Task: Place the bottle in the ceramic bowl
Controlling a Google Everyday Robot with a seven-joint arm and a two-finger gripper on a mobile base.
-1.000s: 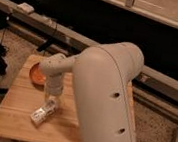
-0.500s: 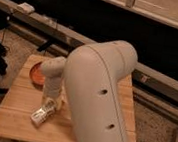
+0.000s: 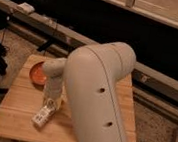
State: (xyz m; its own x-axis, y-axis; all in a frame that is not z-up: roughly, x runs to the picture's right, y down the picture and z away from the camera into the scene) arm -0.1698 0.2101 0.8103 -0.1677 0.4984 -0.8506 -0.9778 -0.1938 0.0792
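- We see the gripper low over the wooden table, at the end of a slim forearm that drops from the robot's bulky white arm.
- It sits right at the far end of the bottle. We cannot tell whether it is grasping the bottle or has released it.
- The bottle lies on its side on the table, left of centre and toward the near edge, angled so that one end points near-left.
- The ceramic bowl stands at the far left of the table, its right side hidden behind the forearm.
- Bottle and bowl are apart, with the bottle nearer to us than the bowl.
- The big arm covers much of the table's right half.
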